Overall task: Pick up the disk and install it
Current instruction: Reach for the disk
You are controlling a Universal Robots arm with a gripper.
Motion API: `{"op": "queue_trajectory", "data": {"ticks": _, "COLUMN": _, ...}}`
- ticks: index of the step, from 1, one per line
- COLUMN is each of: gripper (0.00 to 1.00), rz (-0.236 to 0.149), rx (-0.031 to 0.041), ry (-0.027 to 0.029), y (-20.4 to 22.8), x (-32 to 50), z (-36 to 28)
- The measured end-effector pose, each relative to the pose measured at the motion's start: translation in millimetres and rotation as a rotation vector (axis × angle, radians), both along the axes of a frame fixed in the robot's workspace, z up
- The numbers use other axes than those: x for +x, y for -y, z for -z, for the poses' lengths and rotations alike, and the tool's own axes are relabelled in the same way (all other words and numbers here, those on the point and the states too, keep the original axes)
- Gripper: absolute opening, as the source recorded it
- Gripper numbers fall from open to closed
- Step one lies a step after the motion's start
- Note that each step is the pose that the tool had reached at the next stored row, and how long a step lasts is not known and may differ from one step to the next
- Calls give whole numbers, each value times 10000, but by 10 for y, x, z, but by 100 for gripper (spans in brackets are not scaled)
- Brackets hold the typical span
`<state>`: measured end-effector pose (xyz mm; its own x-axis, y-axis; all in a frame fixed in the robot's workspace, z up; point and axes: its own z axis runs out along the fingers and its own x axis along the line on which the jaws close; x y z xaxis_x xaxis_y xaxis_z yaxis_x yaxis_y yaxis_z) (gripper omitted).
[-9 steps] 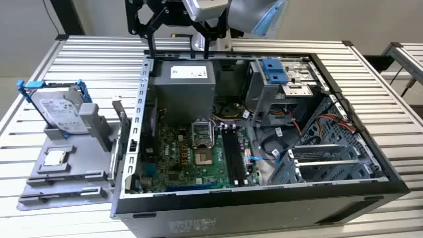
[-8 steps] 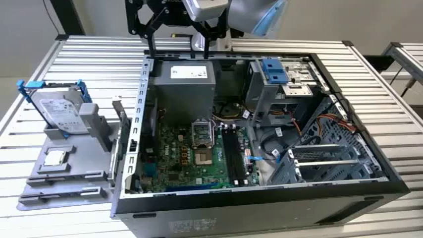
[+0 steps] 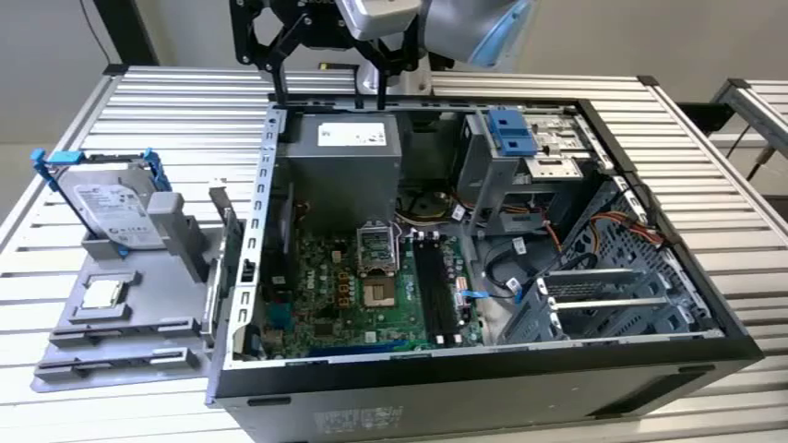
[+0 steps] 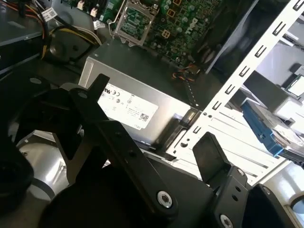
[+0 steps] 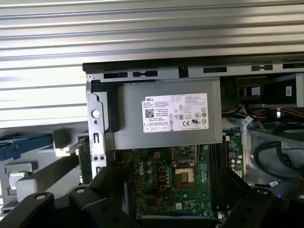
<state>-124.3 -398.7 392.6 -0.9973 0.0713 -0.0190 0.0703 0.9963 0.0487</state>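
The disk [image 3: 117, 214] leans upright in a grey holder [image 3: 161, 309] on the table, at the exterior view's left of the open computer case [image 3: 493, 365]. It is silver with a white label and blue rails. Its blue rail shows in the second wrist view [image 4: 263, 128] and at the first wrist view's edge [image 5: 21, 145]. My gripper [image 3: 328, 88] hangs open and empty above the rear wall of the case, over the grey power-supply box [image 3: 345, 152]. Its black fingers [image 4: 97, 95] stand wide apart, well away from the disk. The first wrist view shows the power-supply box and the motherboard.
A small square processor chip [image 3: 101, 293] lies on the grey holder in front of the disk. Inside the case are the motherboard [image 3: 369, 286], cables [image 3: 615, 226] and a drive cage with a blue latch [image 3: 508, 132]. The slatted metal table [image 3: 161, 111] surrounds the case.
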Motion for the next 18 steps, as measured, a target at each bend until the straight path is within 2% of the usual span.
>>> {"op": "queue_trajectory", "data": {"ticks": 15, "gripper": 100, "rz": -4, "rx": 0, "ry": -15, "y": 0, "x": -1, "z": 0}}
{"op": "queue_trajectory", "data": {"ticks": 16, "gripper": 0, "rz": -4, "rx": 0, "ry": -16, "y": 0, "x": -1, "z": 0}}
{"op": "queue_trajectory", "data": {"ticks": 18, "gripper": 0, "rz": -5, "rx": 0, "ry": -18, "y": 0, "x": 0, "z": 0}}
